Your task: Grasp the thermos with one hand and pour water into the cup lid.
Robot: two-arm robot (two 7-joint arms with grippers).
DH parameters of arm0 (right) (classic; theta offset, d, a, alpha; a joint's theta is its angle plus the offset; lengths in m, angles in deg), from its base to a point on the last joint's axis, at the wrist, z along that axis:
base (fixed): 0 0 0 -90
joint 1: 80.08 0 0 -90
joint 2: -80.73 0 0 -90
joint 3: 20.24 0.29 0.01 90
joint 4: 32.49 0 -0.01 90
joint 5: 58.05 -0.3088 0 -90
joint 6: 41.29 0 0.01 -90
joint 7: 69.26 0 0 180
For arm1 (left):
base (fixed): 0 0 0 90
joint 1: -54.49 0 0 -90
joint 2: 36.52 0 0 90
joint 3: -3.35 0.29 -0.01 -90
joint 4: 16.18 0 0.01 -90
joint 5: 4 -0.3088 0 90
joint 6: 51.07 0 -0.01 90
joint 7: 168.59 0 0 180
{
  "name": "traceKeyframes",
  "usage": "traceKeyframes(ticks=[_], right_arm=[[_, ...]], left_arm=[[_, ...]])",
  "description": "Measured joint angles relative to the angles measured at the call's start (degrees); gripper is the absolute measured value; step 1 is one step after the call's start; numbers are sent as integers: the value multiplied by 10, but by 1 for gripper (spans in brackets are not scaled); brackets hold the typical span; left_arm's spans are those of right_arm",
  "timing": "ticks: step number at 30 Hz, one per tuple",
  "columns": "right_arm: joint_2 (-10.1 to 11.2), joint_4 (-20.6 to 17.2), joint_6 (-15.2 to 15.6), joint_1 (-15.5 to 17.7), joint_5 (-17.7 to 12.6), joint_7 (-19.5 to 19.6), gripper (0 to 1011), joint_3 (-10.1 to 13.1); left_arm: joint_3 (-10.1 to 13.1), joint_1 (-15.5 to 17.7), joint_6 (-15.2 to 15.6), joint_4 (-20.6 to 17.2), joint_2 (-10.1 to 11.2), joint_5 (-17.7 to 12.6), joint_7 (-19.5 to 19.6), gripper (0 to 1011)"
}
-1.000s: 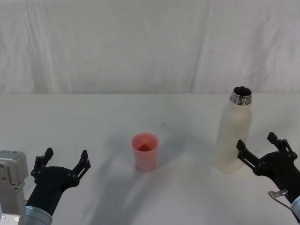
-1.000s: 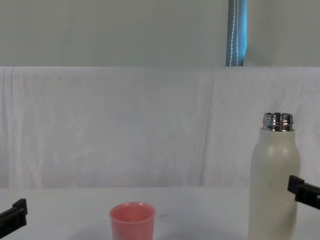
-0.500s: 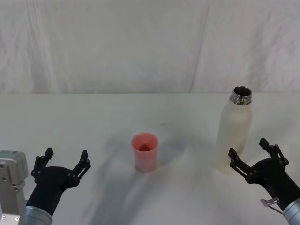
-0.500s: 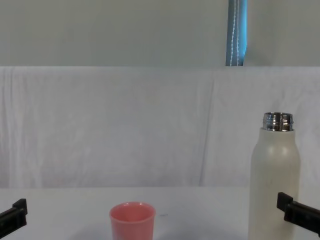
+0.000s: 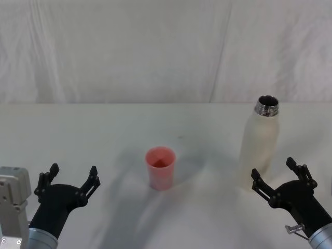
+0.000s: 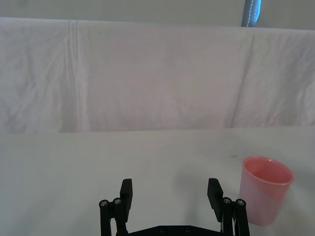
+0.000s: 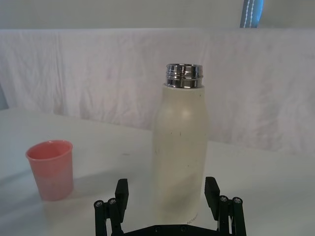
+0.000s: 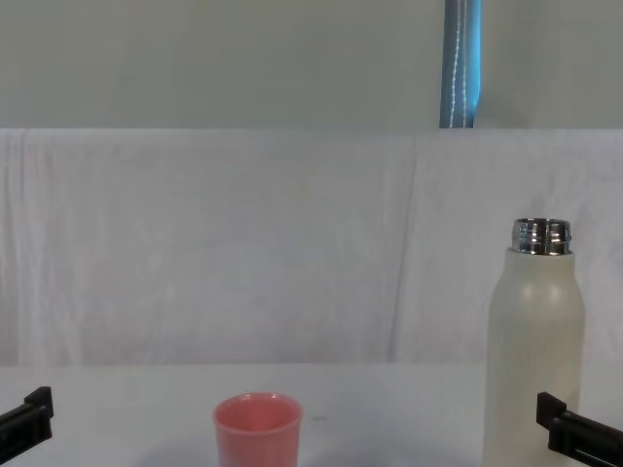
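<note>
Lining up my right gripper (image 5: 279,178), jaws spread, near the thermos (image 5: 258,144); probably off-centre, so centring it before closing. Left gripper (image 5: 71,178) idling, spread.

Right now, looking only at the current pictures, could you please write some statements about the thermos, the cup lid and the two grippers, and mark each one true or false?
1. The thermos stands upright with its neck uncapped. True.
2. The right gripper is shut on the thermos. False: it is open, just short of it.
3. The cup lid lies tipped over. False: it stands upright.
4. The left gripper is open and holds nothing. True.
</note>
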State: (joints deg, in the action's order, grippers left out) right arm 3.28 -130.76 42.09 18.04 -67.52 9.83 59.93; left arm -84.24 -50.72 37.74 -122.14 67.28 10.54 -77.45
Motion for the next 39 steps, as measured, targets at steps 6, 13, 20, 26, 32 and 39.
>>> traceKeyframes(ticks=[6, 13, 20, 26, 32, 39], right_arm=[[-2, -1, 1, 2, 6, -1, 1000, 2], [-7, 4, 4, -1, 12, -1, 1000, 3], [-12, 8, 6, -6, 18, -1, 1000, 0], [-17, 13, 8, -12, 24, 0, 1000, -4], [-19, 16, 11, -15, 27, 0, 1000, -7], [-22, 17, 12, -16, 31, 2, 1000, -9]], left_arm=[[0, 0, 0, 0, 0, 0, 0, 1001], [0, 0, 0, 0, 0, 0, 0, 1001], [0, 0, 0, 0, 0, 0, 0, 1001], [0, 0, 0, 0, 0, 0, 0, 1001], [0, 0, 0, 0, 0, 0, 0, 1001], [0, 0, 0, 0, 0, 0, 0, 1001]])
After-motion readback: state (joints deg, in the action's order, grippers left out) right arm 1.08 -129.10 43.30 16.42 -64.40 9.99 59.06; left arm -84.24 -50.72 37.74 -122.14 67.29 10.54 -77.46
